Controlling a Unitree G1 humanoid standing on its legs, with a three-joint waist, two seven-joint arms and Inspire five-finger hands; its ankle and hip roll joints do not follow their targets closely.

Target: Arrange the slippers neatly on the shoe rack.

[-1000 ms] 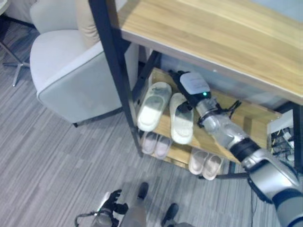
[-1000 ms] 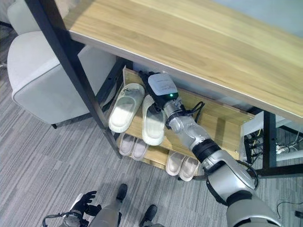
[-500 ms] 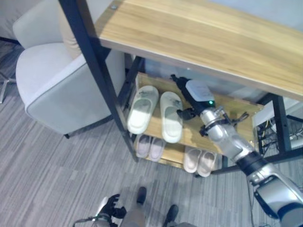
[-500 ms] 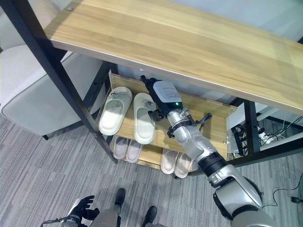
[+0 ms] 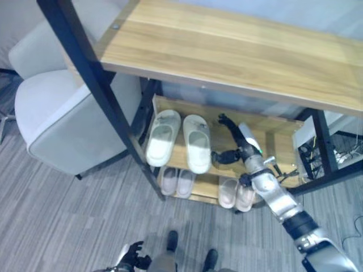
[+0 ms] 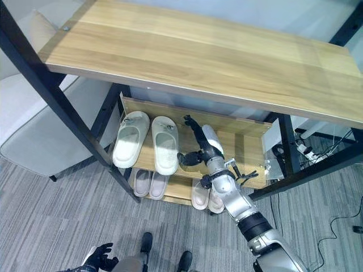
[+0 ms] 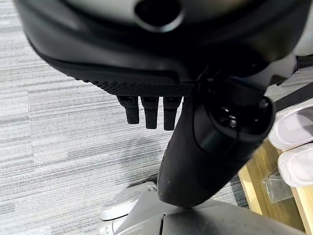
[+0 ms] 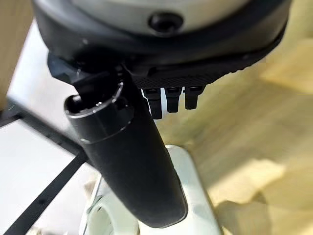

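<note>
Left eye view, as I log it from the remote station:

- Shoe rack: wooden, two shelves, standing under a wooden counter with a black metal frame.
- Upper shelf: one pair of pale green slippers, side by side and parallel, at the shelf's left end, with their near ends hanging just over the shelf's front edge.
- Lower shelf: two pairs of smaller pale pink slippers, one pair beneath the green pair, the other to its right, partly behind my right forearm.
- Right hand: over the upper shelf, just beside the right green slipper and apart from it. Fingers straight and spread wide, thumb standing out toward the slipper, nothing held; the right wrist view shows the same, with the slipper's edge past the thumb.
- Left hand: low over the striped grey carpet, fingers relaxed, empty; its wrist view shows short straight fingertips over carpet.
- Grey armchair: left of the rack.
</note>
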